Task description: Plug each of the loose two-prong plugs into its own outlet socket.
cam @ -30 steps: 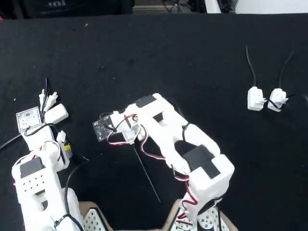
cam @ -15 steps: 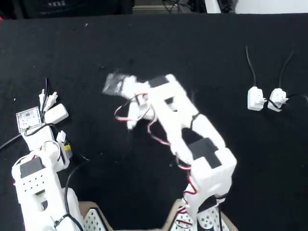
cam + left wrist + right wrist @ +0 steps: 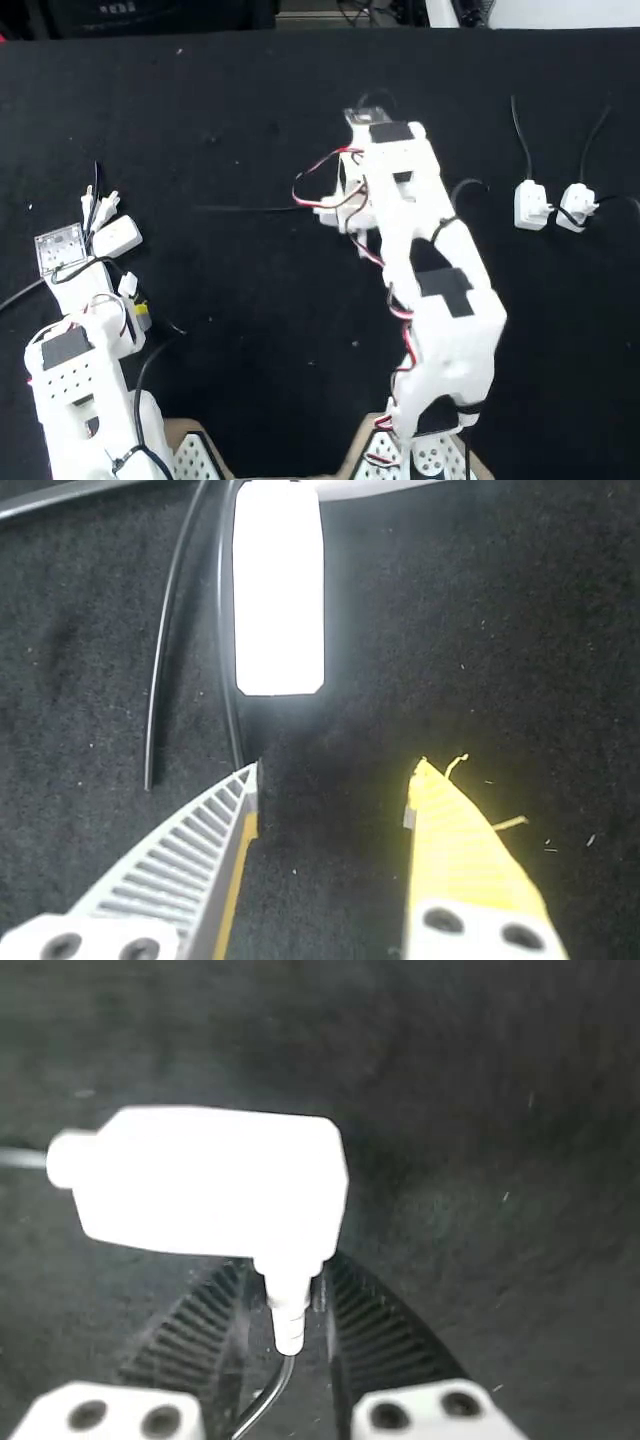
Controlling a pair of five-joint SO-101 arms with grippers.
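1. Black table cover [image 3: 200,100] as ground for all items; spans from the near arm bases to the far edge.
2. Shows, at the near left, the left gripper [image 3: 335,770] with fingers spread apart.
3. Places a white block [image 3: 278,590] just ahead of those fingertips, apart from them, with a black cord [image 3: 158,670] alongside.
4. Shows, farther out near the table's middle, the right gripper [image 3: 285,1263] with fingers clamped on the narrow neck of a white plug [image 3: 210,1180]; sets the plug's body crosswise beyond the fingertips, its cord passing back between them.
5. Marks a thin black lead [image 3: 240,208] on the cover to the left of the right arm.
6. Locates, at the far right and well apart from both grippers, the first corded piece [image 3: 532,205] just beside the second corded piece [image 3: 577,207], each white with a black cord running toward the far edge.
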